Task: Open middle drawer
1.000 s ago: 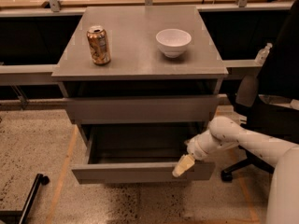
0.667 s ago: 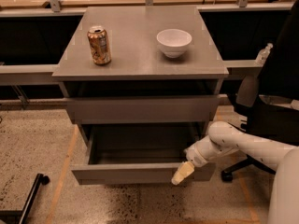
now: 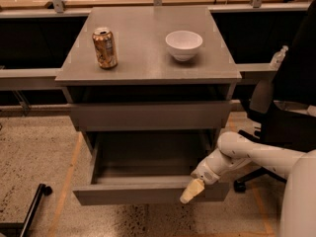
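Note:
The middle drawer (image 3: 131, 195) of the grey cabinet stands pulled out, its dark grey inside (image 3: 148, 154) showing and empty. Its plain front panel runs across the lower part of the camera view. My gripper (image 3: 191, 191) is at the right end of that front panel, its cream tip lying over the panel's top edge, with the white arm (image 3: 247, 157) reaching in from the right. The top drawer front (image 3: 148, 115) above is closed. The lowest front is hidden under the open drawer.
On the cabinet top (image 3: 143, 68) stand a gold drink can (image 3: 104, 47) at the left and a white bowl (image 3: 183, 44) at the right. A black office chair (image 3: 291, 112) stands close on the right. A black wheeled leg (image 3: 34, 201) lies on the speckled floor at the lower left.
The middle drawer has slid further out toward the camera. My gripper has moved down and forward with its front panel.

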Controlling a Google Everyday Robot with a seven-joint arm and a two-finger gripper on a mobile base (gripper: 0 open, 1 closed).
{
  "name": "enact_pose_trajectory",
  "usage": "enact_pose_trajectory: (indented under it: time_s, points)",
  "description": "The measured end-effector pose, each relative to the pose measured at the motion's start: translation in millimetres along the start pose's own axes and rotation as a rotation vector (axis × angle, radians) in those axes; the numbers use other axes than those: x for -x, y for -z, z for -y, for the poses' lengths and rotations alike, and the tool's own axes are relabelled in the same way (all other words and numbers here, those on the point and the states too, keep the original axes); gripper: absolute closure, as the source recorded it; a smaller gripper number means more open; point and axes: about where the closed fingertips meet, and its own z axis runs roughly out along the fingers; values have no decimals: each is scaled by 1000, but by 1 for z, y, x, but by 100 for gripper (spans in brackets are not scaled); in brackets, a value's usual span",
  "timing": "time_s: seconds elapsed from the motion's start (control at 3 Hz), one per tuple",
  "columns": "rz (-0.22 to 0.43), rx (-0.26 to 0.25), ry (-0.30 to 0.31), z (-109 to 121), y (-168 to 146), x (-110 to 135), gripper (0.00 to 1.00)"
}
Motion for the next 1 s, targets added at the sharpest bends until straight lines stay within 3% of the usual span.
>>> enact_pose_trajectory:
  time_s: [0.33,0.67,1.0]
  points:
    - [-53,70,-20,-22,7,-7,15]
    - [-90,105,18,-44,27,0,0]
    - [-103,95,84,-52,42,14,0]
